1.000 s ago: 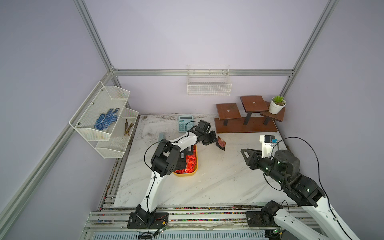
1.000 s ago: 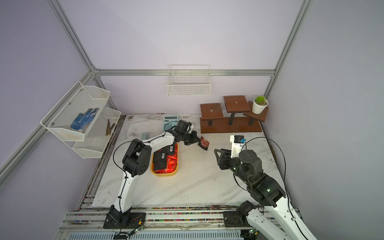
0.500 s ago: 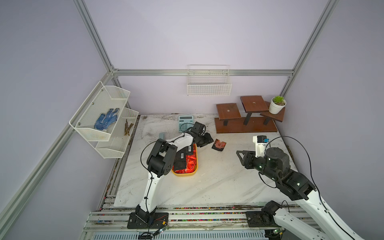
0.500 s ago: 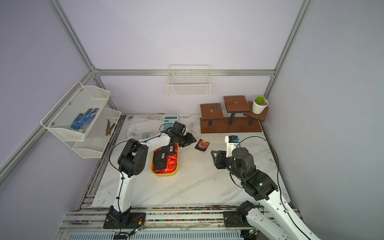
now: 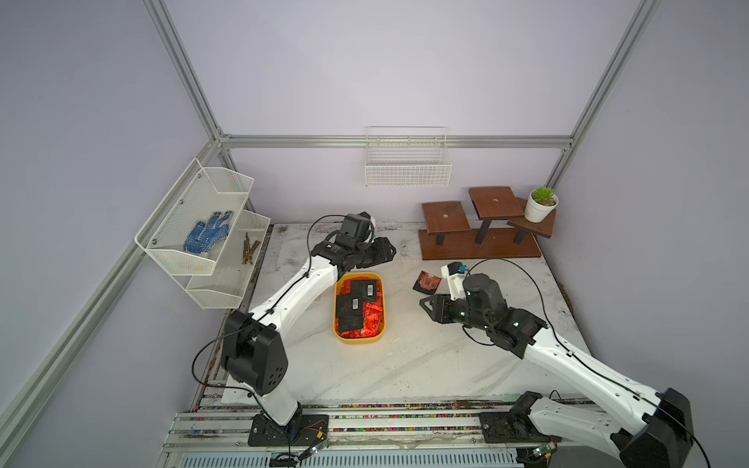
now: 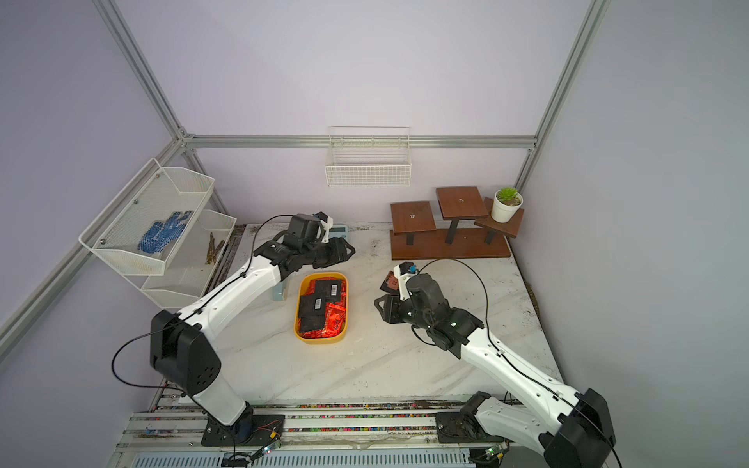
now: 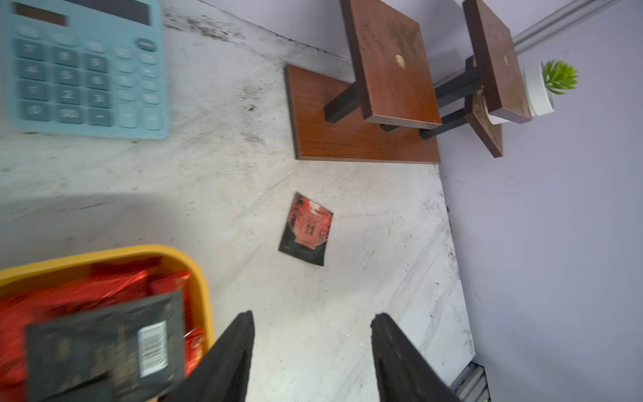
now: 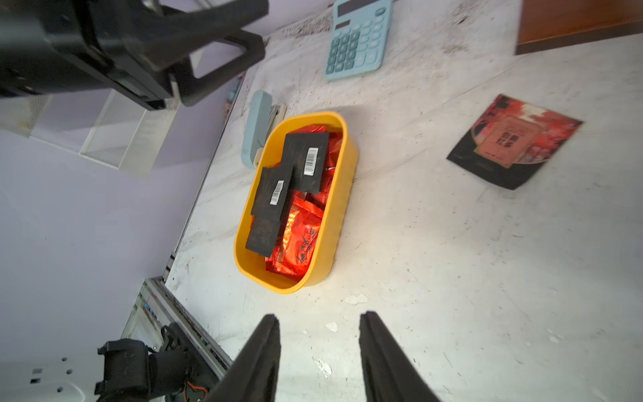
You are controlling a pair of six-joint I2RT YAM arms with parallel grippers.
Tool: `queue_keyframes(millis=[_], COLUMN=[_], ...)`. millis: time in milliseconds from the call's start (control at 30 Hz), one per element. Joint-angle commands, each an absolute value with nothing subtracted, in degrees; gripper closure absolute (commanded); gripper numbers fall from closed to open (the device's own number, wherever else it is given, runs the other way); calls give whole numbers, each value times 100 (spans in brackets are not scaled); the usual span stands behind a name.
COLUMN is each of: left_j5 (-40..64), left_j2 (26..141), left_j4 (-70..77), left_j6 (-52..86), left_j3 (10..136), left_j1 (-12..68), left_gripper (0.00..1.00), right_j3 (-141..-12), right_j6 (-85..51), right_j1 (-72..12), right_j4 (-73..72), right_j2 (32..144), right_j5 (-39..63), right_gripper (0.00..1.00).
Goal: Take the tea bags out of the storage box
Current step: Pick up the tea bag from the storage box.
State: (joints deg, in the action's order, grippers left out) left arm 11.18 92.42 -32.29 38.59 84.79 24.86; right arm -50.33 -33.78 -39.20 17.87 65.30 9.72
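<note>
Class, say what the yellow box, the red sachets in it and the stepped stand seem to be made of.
Yellow box: probably plastic, smooth, evenly coloured, rounded moulded corners.
Red sachets: likely foil, crinkled with bright glints.
Stepped stand: wood or wood-look board, brown grain, matte.

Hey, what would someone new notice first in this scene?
The yellow storage box mid-table, heaped with shiny red tea bags and black barcode sachets. Next, one lone sachet lying flat on the marble table to its right, near the right arm, whose jaws are open and empty.
</note>
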Motion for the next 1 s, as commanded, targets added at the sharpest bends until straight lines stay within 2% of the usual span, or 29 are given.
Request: queue_keyframes(millis=[0,300,533,733,967], left_j5=[730,768,715,567,657], left_j2=[8473,6401,5109,4317,4231], left_j4=[-3914,-4531,-5062,-5362,-5467], left_j6=[3681,3741,3952,4080,4087], left_j3=[7760,6011,5193,4861,4863], left_j1=[2074,1337,1233,1215,1213], left_gripper=[41,36,32,27,27], right_j3=[-5351,-6401,-7084,-7231,-7085], right_j6=[-3590,-3825,-4030,-4376,-4835], right_j1=[-4156,-4574,-4766,-5042,-5232], right_j4=[1037,520,469,152,-346], right_j2=[7115,9129,9994,10409,10605], right_j5=[1192,1669,1915,2065,1909], right_gripper=[61,66,66,59,49])
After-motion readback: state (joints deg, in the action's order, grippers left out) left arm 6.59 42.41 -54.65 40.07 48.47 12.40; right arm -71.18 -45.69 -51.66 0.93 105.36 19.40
